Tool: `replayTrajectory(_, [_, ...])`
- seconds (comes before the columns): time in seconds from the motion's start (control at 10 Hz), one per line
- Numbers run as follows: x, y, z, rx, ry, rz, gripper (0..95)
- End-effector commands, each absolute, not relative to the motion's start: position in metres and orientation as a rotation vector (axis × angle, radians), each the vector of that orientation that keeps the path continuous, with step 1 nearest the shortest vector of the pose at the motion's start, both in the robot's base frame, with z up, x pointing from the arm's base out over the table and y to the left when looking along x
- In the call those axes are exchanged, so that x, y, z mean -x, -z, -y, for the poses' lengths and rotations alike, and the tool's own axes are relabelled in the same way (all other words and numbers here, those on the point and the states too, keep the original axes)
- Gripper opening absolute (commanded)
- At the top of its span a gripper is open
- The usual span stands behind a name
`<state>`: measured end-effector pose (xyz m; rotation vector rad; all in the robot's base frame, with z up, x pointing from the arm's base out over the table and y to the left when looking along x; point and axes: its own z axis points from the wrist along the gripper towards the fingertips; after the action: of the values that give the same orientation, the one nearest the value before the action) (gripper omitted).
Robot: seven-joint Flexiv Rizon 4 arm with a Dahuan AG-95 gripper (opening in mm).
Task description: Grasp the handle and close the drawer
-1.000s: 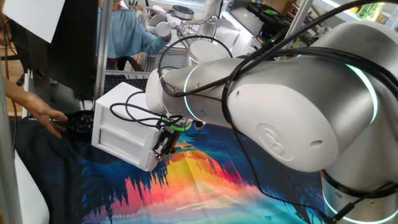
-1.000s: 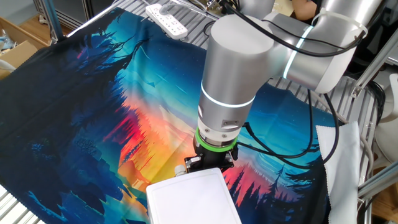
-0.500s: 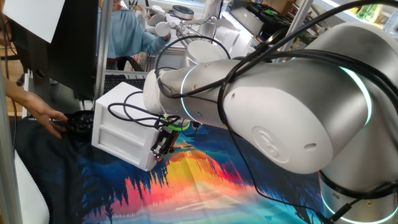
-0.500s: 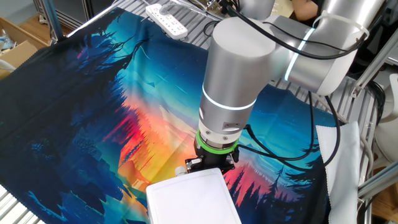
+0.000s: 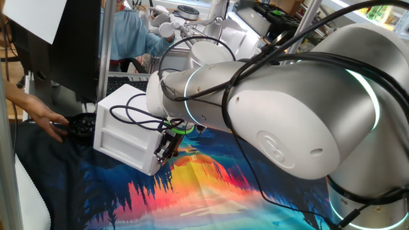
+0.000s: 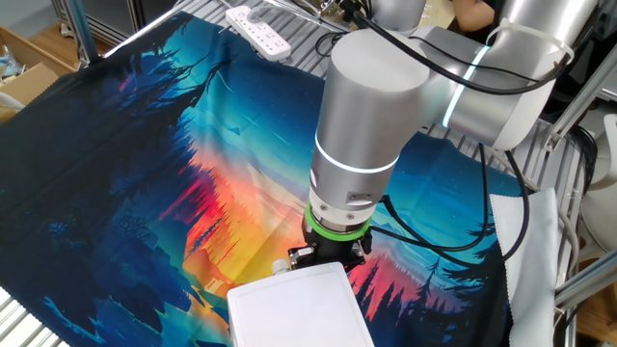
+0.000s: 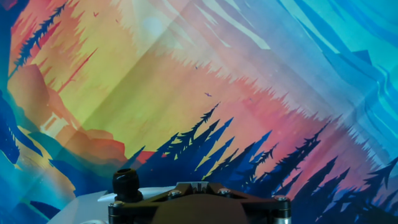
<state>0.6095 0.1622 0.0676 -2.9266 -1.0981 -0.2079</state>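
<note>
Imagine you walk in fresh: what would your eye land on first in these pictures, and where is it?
First, the big silver arm that fills the right of one fixed view. Next, the bright sunset-and-forest cloth spread across the table. Then the small white cabinet at the cloth's edge, with the gripper pointing down at its front corner.

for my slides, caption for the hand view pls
Hand camera looking down at the sunset-forest cloth, a white cabinet corner at the bottom edge.

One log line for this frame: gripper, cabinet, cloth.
gripper: shut, pointing down at cabinet front | cabinet: white, on cloth | handle: hidden | cloth: forest-sunset print, flat on the table
</note>
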Motion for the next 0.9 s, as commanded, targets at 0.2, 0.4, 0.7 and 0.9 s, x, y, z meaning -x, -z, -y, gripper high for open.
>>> replayTrajectory(0.2, [-0.6097, -0.0688, -0.1649, 2.905, 0.225, 1.114, 0.0])
replayTrajectory(0.4, [-0.6101, -0.067, -0.1657, 2.901, 0.226, 1.125, 0.0])
replayTrajectory(0.7, [-0.6104, -0.0674, -0.1657, 2.889, 0.225, 1.16, 0.0])
replayTrajectory(0.9, [-0.6102, -0.0678, -0.1658, 2.853, 0.237, 1.197, 0.0])
